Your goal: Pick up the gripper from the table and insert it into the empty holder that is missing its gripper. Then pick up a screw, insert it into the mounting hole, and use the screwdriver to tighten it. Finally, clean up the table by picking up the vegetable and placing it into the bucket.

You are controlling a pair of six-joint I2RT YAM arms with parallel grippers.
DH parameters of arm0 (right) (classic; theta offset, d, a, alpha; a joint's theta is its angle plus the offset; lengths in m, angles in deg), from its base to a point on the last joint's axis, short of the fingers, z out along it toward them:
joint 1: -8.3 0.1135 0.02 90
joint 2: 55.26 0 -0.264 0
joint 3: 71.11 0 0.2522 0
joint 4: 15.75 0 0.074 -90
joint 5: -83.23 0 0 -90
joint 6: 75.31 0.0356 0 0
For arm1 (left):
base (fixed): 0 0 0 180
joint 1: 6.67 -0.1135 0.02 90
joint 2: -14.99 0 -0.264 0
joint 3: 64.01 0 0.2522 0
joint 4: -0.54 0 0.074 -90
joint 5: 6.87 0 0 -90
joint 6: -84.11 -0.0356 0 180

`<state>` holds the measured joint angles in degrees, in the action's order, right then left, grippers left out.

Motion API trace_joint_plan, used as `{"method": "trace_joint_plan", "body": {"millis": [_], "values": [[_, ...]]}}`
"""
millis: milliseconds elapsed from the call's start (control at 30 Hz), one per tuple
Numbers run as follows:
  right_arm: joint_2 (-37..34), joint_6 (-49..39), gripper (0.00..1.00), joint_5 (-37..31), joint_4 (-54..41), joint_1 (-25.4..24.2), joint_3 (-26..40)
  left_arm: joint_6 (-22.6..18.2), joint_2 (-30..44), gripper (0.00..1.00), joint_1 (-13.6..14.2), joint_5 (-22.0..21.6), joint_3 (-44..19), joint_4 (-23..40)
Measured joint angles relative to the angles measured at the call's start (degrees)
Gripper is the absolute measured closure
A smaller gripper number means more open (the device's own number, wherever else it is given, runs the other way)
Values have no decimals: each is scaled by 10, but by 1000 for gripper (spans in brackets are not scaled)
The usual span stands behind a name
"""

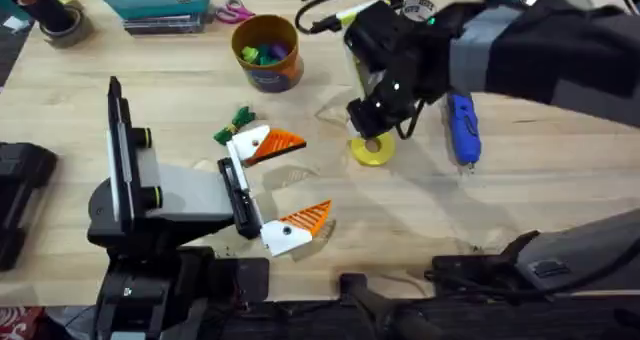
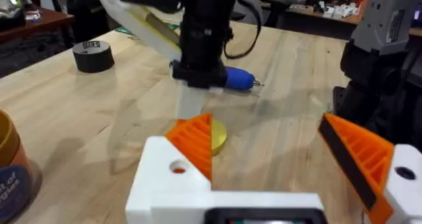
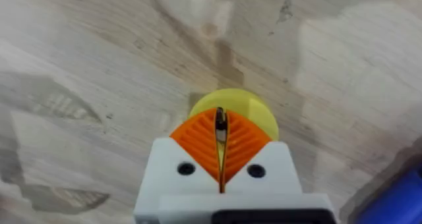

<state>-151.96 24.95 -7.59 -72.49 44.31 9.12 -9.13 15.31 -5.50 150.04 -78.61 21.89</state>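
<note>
- The bucket [image 1: 268, 52] stands upright on the tabletop [image 1: 150, 110], holding green, purple and yellow toys [image 1: 265, 52].
- The vegetable [image 1: 236, 123] lies on the tabletop, just beside the left gripper [image 1: 290, 180], whose fingers are apart.
- The right gripper [image 3: 221, 128], fingers pressed together on a thin dark screw [image 3: 221, 118], hovers over a flat yellow ring [image 1: 371, 150].
- The screwdriver [image 1: 462, 128] lies near it.

Right gripper [image 1: 372, 140] hangs over the yellow ring [image 1: 371, 151]. Screwdriver [image 1: 462, 128] lies just beside it; vegetable [image 1: 236, 123] near the left gripper [image 1: 290, 183].
</note>
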Motion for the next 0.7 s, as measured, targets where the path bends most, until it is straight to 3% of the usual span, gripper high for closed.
{"method": "trace_joint_plan", "body": {"millis": [100, 400, 700], "values": [[3, -4, 996, 0, -52, 0, 46, 0, 0, 16, 0, 0, 0, 0], [16, -28, 996, -26, -231, 0, 269, 0, 0, 15, 0, 0, 0, 0], [17, -53, 996, -41, -328, 3, 426, 0, 0, 15, 0, 0, 0, 0]]}}
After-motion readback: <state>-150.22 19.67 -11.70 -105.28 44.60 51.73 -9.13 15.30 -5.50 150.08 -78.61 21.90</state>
